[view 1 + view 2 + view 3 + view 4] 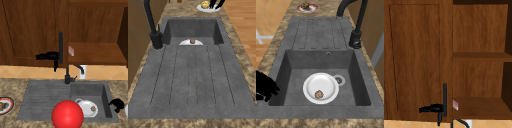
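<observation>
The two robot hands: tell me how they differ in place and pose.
The left robot hand floats high at the wall cabinet's door handle, fingers pointing away from it, thumb hanging down. The right robot hand sits low on the counter beside the sink's right rim, fingers curled downward. The left is stretched out sideways; the right is bunched. Both are black.

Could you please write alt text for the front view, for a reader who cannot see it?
The left hand is raised at the black vertical handle of a wooden wall cabinet door, while the right hand is low at the grey sink's right rim. A white plate lies in the basin behind a red ball.
</observation>
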Robot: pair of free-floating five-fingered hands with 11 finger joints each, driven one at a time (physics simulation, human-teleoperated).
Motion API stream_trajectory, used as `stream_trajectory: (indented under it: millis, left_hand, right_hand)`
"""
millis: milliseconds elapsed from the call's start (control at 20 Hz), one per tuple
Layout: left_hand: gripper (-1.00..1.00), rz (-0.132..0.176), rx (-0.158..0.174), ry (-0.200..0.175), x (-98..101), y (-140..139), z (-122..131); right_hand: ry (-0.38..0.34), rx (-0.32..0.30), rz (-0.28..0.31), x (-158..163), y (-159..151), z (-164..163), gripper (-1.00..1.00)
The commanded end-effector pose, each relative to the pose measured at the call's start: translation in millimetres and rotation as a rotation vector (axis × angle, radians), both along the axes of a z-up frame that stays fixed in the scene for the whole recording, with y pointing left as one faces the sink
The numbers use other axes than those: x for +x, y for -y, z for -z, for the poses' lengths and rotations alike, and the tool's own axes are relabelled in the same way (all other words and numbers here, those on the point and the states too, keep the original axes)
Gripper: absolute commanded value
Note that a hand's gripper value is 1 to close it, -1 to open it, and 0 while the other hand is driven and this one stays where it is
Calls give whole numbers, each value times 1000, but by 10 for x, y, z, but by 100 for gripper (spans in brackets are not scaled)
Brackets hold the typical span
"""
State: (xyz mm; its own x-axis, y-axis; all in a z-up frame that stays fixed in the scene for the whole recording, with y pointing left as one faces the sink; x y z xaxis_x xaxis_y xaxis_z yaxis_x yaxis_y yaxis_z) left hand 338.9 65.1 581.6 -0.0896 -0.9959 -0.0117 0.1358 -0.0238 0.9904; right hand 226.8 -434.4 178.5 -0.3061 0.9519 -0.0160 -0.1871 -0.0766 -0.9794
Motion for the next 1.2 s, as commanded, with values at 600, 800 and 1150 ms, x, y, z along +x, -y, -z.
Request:
stream_trajectory:
  millis: [600, 800, 1150]
  left_hand:
    - [-100, -73, 25, 42, 580, 79, 165]
    - [-100, -134, 33, 39, 224, 98, 109]
    - [-100, -76, 5, 83, -362, -17, 139]
  right_hand:
    - [0, 0, 0, 0, 0, 0, 0]
    - [0, 0, 0, 0, 0, 0, 0]
    - [0, 0, 0, 0, 0, 0, 0]
